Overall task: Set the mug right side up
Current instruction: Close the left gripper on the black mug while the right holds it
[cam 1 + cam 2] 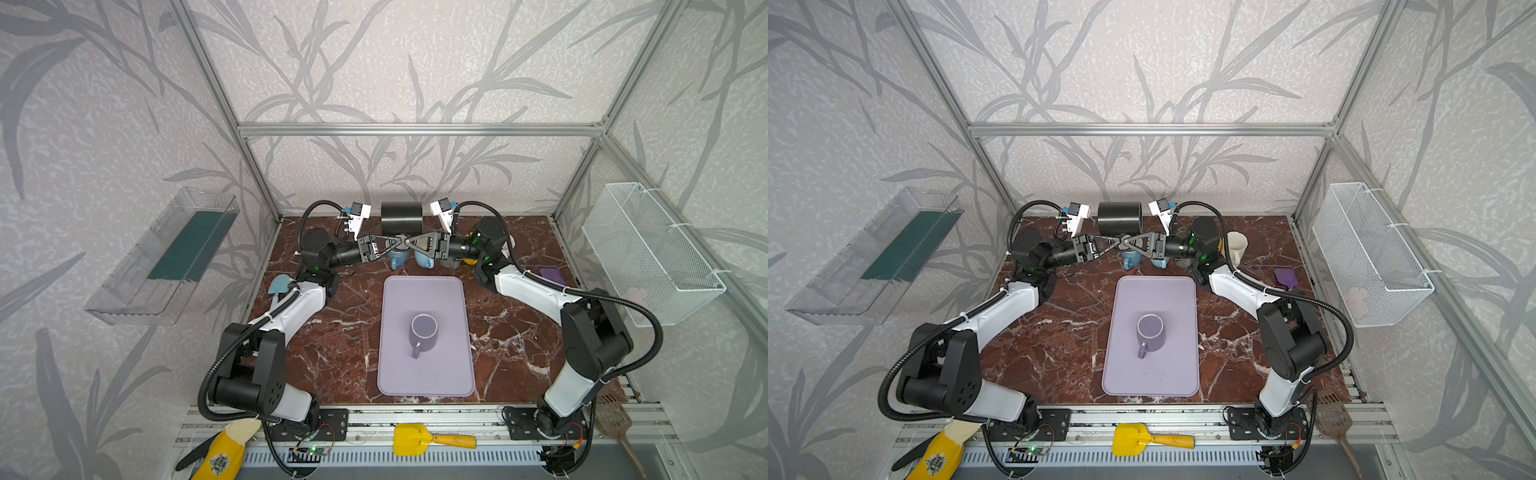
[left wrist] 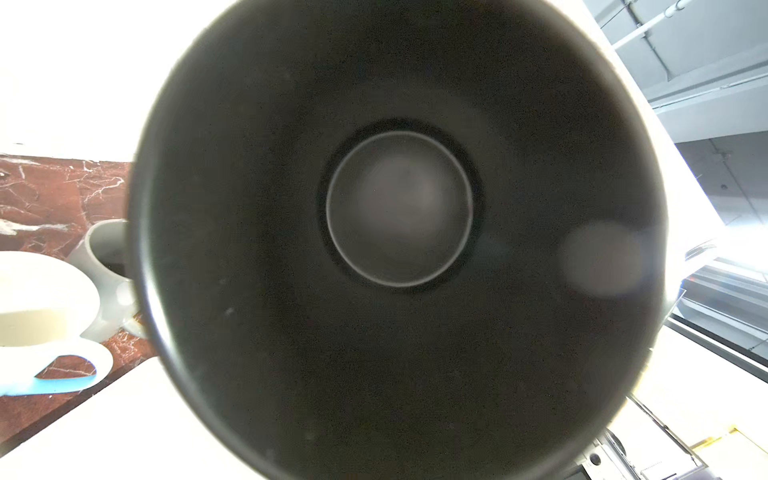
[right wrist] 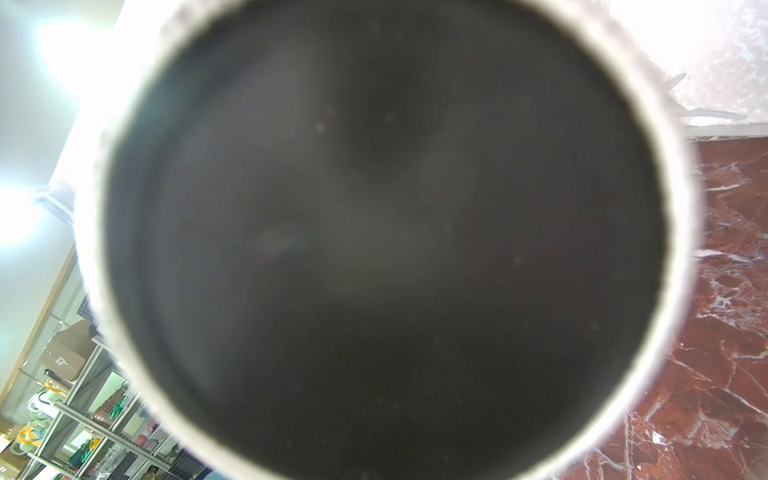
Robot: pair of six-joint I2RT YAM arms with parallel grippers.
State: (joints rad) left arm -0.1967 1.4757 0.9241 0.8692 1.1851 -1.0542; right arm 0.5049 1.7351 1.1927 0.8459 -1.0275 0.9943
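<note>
The purple mug [image 1: 423, 334] stands in the middle of the lavender tray [image 1: 424, 382], handle toward the near edge; whether its white-ringed upper face is mouth or base is unclear; no finger touches it; the left gripper [image 1: 395, 242] and right gripper [image 1: 409, 242] hang well apart from it beyond the tray's far edge, tip to tip, fingers drawn together on nothing, in front of a black cylinder [image 1: 401, 218].

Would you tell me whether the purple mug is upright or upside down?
Apparently upside down: the purple ceramic mug on the lavender tray shows a flat, pale-ringed top, no hollow.
</note>
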